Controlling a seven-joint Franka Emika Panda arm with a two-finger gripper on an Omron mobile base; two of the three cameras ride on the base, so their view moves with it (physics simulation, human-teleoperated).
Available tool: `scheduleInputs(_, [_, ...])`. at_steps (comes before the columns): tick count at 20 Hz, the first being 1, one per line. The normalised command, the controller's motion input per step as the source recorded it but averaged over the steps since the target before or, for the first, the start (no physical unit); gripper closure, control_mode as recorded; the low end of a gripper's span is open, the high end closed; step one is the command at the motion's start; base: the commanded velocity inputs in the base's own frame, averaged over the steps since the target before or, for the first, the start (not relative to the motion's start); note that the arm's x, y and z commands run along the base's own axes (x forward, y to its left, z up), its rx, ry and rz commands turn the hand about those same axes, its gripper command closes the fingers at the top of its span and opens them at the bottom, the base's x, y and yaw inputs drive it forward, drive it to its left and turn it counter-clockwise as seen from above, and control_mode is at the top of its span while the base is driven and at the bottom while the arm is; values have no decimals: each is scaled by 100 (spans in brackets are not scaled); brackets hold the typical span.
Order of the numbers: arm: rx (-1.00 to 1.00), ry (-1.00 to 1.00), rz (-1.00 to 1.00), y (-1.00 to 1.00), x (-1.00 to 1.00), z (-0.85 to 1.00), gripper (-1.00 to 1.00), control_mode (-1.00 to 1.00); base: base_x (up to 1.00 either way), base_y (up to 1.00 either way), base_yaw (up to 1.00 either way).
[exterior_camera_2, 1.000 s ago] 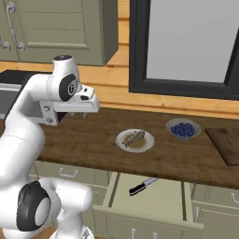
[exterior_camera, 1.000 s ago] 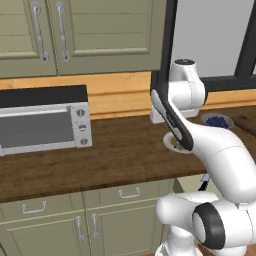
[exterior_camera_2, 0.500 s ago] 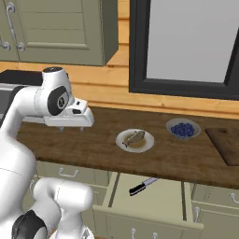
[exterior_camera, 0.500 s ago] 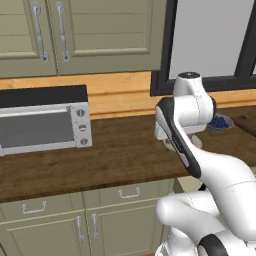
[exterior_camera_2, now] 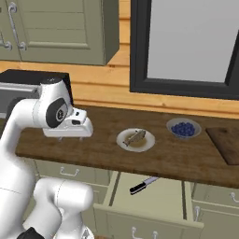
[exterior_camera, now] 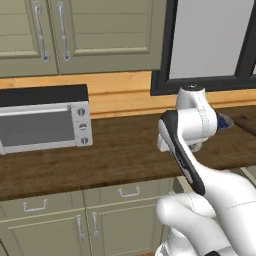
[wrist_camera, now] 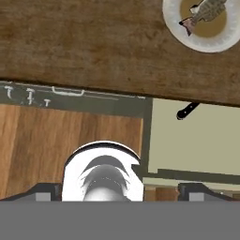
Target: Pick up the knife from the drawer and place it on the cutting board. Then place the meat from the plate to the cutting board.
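The two-finger gripper has its small dark fingertips spread wide apart, with nothing between them. In the right base view it hangs from the white arm over the left part of the dark brown wooden countertop, pointing down near the counter's front edge. To its right on that countertop, well apart from it, sits the small round white plate with a tan-brown centre, and the small elongated brownish-grey meat lies on it. Below and in front of the plate, the wide, shallow sage-green drawer stands pulled open. The small slim knife, with a silver-grey blade and dark handle, lies slanted on the drawer's floor near the back. Further right on the counter is a grey bowl of blue berries. Beyond it, at the right edge, lies the flat dark brown wooden cutting board, bare. A silver-fronted microwave stands at the left end of the counter.
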Motion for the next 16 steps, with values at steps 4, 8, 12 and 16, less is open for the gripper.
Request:
scheduleInputs(4, [0,0,0,0,0,0,-100,100,-94,-71,21])
scheduleInputs(8, [0,0,0,0,0,0,-100,100,-51,-100,26])
scheduleInputs(12, [0,0,0,0,0,0,-100,100,0,-100,26])
scheduleInputs(16, [0,0,0,0,0,0,-100,100,0,-100,27])
